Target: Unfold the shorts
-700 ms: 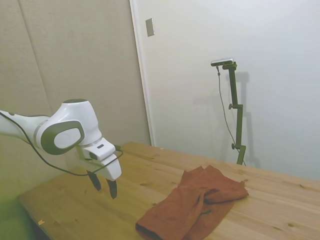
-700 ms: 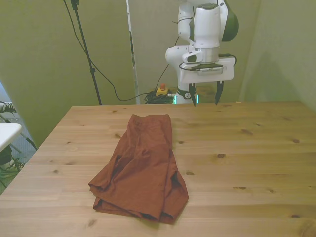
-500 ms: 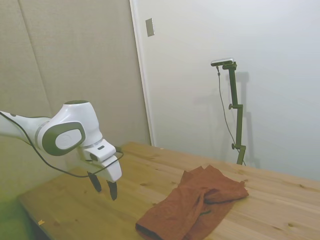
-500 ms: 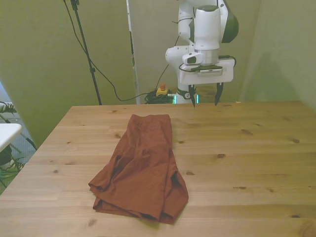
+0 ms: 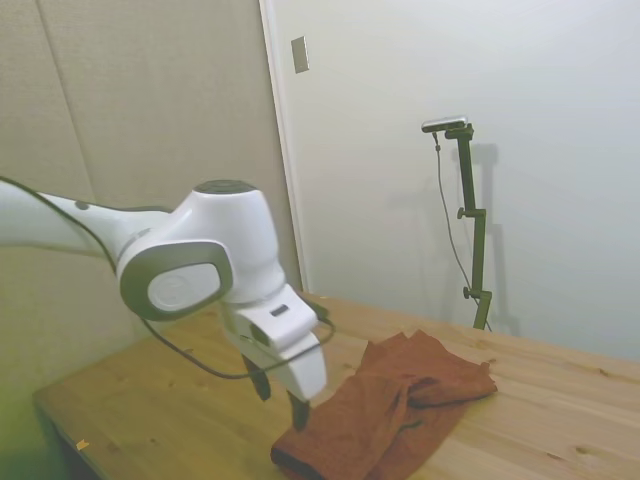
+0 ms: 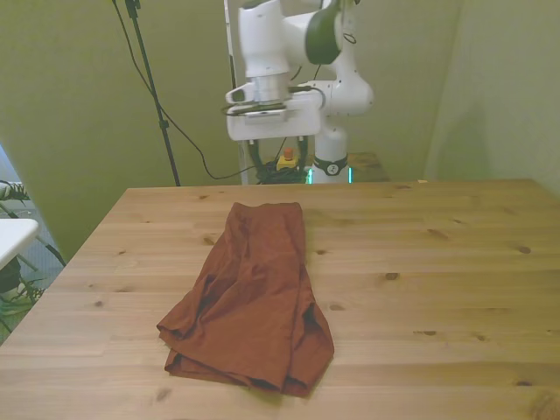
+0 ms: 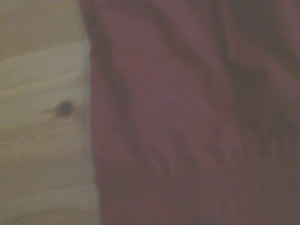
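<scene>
Hovering above the far end of the shorts (image 6: 251, 293), the end effector (image 5: 281, 398) hangs empty with fingers apart. Shorts lie folded on the worktop (image 6: 437, 280), long axis running from beneath it toward the near edge.

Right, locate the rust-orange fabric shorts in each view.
Side view: rust-orange fabric shorts lie crumpled at lower right, beside the gripper.
Front view: shorts left of centre.
Wrist view: shorts fill most of the frame.
Shared landmark: the wooden table.
</scene>
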Controlling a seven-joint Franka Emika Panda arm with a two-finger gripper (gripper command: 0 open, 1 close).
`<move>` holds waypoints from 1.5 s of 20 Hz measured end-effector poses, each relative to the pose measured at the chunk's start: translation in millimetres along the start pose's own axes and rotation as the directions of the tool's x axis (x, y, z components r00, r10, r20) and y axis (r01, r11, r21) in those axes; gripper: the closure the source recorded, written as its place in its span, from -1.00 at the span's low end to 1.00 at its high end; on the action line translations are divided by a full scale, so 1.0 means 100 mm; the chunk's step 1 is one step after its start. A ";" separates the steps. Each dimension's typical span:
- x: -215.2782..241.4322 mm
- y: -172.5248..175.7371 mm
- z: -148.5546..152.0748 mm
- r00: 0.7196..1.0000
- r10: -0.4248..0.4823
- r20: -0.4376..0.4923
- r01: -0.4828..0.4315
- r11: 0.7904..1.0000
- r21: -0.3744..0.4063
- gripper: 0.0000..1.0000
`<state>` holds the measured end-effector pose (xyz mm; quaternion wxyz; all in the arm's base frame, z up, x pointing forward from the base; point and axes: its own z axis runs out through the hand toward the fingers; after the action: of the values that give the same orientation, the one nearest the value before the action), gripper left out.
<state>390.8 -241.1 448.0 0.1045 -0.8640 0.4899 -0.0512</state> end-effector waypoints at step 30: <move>1.10 0.40 0.83 0.918 -0.060 0.392 0.010 0.992 0.126 1.00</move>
<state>429.6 -344.1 356.6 0.2527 -0.8572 0.4391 0.0927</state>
